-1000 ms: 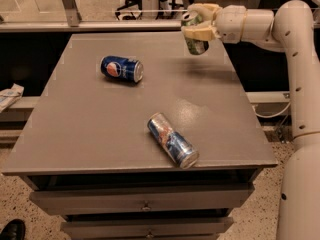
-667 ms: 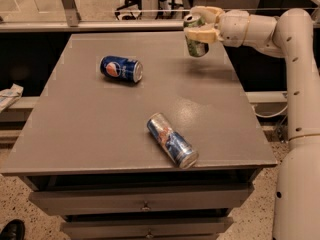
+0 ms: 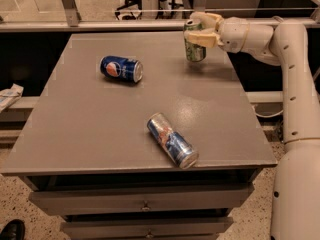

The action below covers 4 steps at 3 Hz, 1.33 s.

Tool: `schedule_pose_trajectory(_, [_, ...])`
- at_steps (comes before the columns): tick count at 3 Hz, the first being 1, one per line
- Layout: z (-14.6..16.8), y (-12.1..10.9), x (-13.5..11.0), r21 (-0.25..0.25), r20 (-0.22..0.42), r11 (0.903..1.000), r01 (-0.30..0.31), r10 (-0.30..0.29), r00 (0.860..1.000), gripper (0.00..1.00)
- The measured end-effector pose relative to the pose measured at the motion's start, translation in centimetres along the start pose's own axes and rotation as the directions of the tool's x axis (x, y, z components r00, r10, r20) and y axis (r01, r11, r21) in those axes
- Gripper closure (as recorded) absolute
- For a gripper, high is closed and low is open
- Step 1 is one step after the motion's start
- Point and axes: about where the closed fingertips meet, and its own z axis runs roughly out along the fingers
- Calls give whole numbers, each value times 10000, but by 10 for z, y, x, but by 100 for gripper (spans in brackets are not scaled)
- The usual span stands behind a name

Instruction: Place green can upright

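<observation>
As I watch the feed, the claw (image 3: 195, 30) sits in the upper right of the frame, closed around the upper half of the green can (image 3: 195, 52), one pale finger above the rim side and one across the body. The can stands close to upright, silver top up, over the far right part of the tabletop (image 3: 100, 124). Its base is low against the grey surface, but I cannot tell whether it rests there or hangs just clear.

Against the frame from a second ago, the can has come down a little and shifted slightly toward the left of the frame. It also looks straighter now, where before it leaned a touch. The white arm (image 3: 250, 34) reaches in from the right edge much as it did, and its wrist has dropped with the can.

Nothing else on the tabletop has moved. The blue Pepsi can (image 3: 121, 68) lies on its side in the upper left part of the surface, well apart from the claw. The slim blue-and-silver can (image 3: 172, 140) lies on its side too, slanted, near the front edge with its silver end pointing toward the lower right. Both keep the same places and the same angles as in the earlier frames.
</observation>
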Motion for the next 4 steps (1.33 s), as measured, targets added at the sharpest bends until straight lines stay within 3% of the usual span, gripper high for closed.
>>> schedule_pose_trajectory(2, [-17,5,6,-90,913,9993,-364,371,9951,100])
schedule_pose_trajectory(3, [-24,9,9,-148,1109,9995,-285,300,9934,84])
schedule_pose_trajectory(4, [-31,12,12,-177,1235,9996,-241,261,9920,61])
